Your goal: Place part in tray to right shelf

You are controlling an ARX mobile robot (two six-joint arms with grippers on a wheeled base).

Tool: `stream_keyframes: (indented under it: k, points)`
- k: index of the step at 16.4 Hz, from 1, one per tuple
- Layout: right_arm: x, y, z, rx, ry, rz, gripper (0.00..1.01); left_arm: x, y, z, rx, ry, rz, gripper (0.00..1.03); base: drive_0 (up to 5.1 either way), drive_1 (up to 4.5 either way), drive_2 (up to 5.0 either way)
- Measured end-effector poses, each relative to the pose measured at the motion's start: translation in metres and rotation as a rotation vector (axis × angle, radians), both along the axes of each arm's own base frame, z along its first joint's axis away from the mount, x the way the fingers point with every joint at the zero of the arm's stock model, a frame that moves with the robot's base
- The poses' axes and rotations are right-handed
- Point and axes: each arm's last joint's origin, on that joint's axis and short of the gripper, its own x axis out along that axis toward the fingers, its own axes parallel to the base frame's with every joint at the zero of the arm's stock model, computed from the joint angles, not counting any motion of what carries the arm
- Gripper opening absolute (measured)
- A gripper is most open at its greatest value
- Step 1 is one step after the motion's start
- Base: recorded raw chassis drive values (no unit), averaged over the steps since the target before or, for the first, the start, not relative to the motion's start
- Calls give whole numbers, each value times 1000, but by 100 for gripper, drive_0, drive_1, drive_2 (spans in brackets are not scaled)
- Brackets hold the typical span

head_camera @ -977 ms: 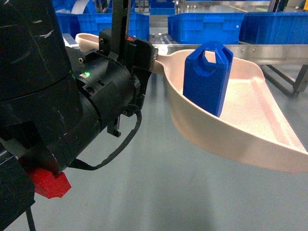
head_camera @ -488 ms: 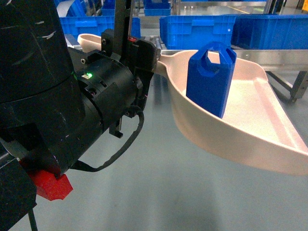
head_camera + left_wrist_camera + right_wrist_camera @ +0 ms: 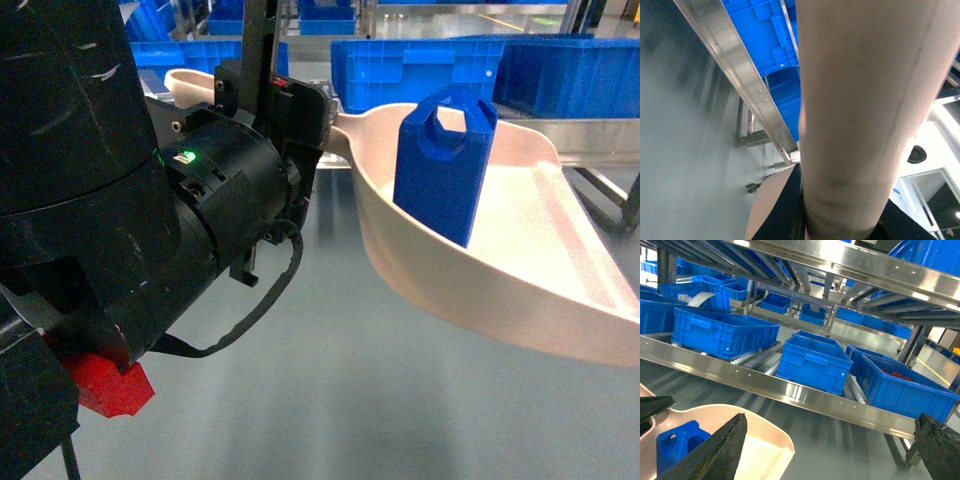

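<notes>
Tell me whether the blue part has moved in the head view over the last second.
Yes. The part has drifted slightly right and down in the frame with the tray, standing upright, while the blue bins behind slid sideways.

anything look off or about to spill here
Nothing spilled. The part stands in the tray but leans a little, close to its near wall. The tray is carried tilted over the floor, so the part could slide.
</notes>
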Motion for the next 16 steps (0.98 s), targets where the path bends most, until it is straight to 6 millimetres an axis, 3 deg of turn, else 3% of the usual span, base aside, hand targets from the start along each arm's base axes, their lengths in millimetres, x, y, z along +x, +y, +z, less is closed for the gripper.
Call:
stream_keyframes:
  k: [4, 8, 16]
  points:
    - [0, 0, 0, 0, -2, 3, 98, 0, 0, 0, -1, 1, 0, 18, -240, 542, -169]
    - [0, 0, 0, 0, -1, 5, 98, 1, 3, 0, 1, 1, 12, 18, -40, 379, -459]
    - [0, 0, 0, 1, -4, 3, 98, 1, 2, 0, 0, -2, 10, 18, 214, 252, -473]
